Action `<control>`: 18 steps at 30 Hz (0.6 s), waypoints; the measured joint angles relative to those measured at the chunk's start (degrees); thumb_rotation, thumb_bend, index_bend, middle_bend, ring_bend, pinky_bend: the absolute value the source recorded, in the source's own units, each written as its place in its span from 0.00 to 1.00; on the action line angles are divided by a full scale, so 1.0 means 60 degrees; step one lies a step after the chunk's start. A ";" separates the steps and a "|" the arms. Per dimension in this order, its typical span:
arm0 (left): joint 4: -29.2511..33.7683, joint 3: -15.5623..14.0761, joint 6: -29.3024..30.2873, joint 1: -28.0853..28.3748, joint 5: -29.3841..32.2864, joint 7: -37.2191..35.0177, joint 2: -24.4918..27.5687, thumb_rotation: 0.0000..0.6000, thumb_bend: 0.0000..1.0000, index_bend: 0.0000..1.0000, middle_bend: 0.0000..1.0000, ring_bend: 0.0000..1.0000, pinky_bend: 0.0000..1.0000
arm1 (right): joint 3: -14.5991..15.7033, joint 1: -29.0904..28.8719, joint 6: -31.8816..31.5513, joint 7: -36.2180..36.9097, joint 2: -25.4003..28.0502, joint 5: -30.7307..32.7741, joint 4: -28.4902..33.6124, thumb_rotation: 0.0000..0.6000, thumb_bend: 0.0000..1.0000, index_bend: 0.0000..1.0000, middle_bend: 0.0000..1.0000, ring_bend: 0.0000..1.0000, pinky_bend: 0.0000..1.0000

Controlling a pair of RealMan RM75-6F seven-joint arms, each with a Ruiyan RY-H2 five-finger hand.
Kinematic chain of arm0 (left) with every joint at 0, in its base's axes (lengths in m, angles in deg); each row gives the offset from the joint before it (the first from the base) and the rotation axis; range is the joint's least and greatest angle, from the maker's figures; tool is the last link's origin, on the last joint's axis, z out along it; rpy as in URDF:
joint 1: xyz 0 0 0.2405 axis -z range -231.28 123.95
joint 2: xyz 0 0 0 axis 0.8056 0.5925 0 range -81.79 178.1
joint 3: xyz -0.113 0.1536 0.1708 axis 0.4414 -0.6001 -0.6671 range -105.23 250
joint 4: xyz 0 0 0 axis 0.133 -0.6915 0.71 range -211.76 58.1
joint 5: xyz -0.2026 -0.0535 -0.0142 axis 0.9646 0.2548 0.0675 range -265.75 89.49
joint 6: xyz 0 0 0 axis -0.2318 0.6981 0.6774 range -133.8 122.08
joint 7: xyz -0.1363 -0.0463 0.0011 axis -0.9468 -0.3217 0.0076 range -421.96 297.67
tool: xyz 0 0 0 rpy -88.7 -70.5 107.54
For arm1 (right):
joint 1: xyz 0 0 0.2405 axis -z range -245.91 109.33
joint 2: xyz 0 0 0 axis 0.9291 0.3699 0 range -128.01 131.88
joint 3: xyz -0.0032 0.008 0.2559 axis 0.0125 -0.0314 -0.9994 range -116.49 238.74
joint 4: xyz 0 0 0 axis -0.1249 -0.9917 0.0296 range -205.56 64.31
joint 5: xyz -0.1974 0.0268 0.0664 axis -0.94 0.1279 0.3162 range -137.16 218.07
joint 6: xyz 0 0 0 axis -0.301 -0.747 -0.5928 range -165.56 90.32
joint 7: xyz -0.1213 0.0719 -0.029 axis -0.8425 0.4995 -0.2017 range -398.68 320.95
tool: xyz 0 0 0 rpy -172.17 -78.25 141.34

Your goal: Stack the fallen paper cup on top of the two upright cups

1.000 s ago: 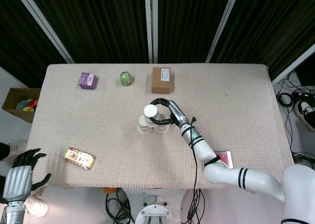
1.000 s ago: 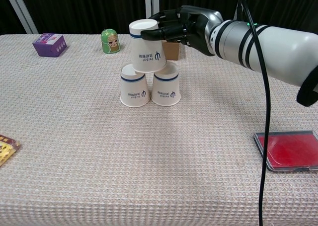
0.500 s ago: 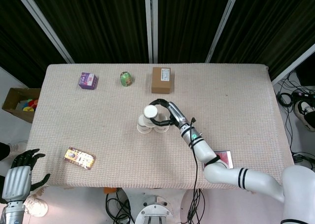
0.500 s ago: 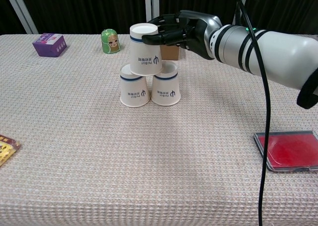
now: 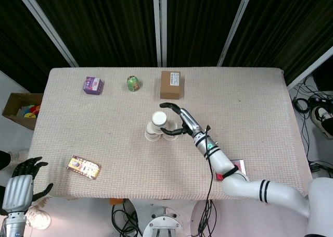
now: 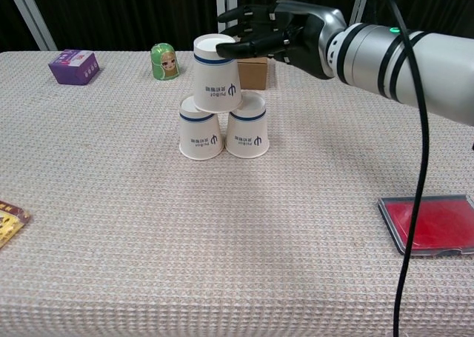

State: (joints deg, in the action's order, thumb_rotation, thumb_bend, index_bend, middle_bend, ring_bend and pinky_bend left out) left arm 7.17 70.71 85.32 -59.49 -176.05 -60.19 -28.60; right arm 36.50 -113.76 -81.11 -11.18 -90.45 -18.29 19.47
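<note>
A white paper cup (image 5: 159,117) (image 6: 216,74) stands upside down on top of two upside-down cups, the left one (image 6: 201,128) and the right one (image 6: 247,126), near the table's middle. My right hand (image 5: 178,121) (image 6: 278,29) hovers just right of and behind the top cup, its fingers spread and holding nothing. One fingertip sits close to the cup's top rim; I cannot tell whether it touches. Off the table's near left corner, my left hand (image 5: 21,187) hangs with fingers apart and nothing in it.
A brown box (image 5: 170,84) (image 6: 253,70) stands right behind the stack. A green doll (image 6: 164,61) and a purple box (image 6: 74,65) stand at the back left. A red case (image 6: 433,224) lies near the front right, a snack packet (image 5: 84,167) near the front left.
My right hand has let go of the top cup and spread its fingers. The cup now stands on the two lower cups.
</note>
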 measured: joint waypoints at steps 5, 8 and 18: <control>0.0024 0.0044 0.0016 0.0044 -0.0029 0.0083 0.0101 1.00 0.19 0.30 0.19 0.14 0.17 | 0.0147 0.0751 -0.1230 -0.0196 0.0745 -0.1039 0.0712 1.00 0.20 0.10 0.12 0.00 0.00; 0.0091 0.0094 0.0062 0.0076 -0.0057 0.0219 0.0200 1.00 0.19 0.30 0.19 0.14 0.17 | 0.0479 0.1394 -0.2490 -0.0910 0.1336 -0.1987 0.0996 1.00 0.22 0.12 0.16 0.00 0.00; 0.0608 0.0350 0.0406 0.0153 -0.0147 0.1128 0.0647 1.00 0.19 0.30 0.19 0.14 0.17 | 0.2666 0.4416 -0.6216 -0.4460 0.4397 -0.4772 0.1418 1.00 0.24 0.10 0.09 0.00 0.00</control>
State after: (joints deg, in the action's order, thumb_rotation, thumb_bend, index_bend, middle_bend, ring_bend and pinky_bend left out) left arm 10.82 72.81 87.76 -58.57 -176.93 -53.43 -24.72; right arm 52.50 -87.26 -118.40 -37.94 -64.07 -46.92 27.98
